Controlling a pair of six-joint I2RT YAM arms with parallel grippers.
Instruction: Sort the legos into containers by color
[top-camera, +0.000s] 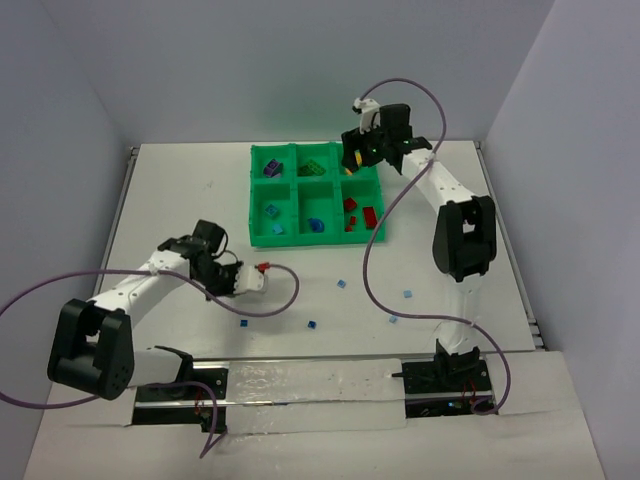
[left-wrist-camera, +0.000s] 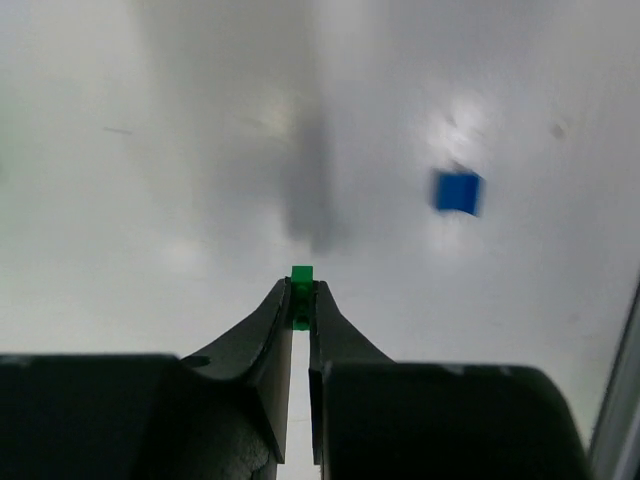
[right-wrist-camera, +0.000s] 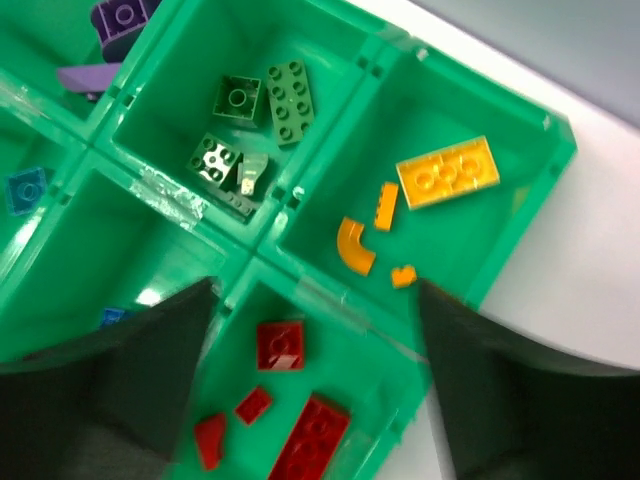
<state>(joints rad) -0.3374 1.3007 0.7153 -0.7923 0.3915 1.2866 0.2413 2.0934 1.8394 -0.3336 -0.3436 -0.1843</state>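
Green tray (top-camera: 262, 238) stands far-centre, blue legos (top-camera: 342, 284) loose nearer. Left wrist: left gripper (left-wrist-camera: 302, 300) pinches a green brick (left-wrist-camera: 301, 274) at its tips; carry it slowly, since so shallow a hold may slip. Right wrist: right gripper (right-wrist-camera: 312, 292) spread, empty, over the orange pieces (right-wrist-camera: 447, 172).

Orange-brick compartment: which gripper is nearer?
Right. The right gripper hangs open above that compartment, the tray's far right one. The left gripper is off the tray, over the table, shut on a green brick.

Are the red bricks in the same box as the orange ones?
No, a green wall separates the red bricks from the orange pieces.
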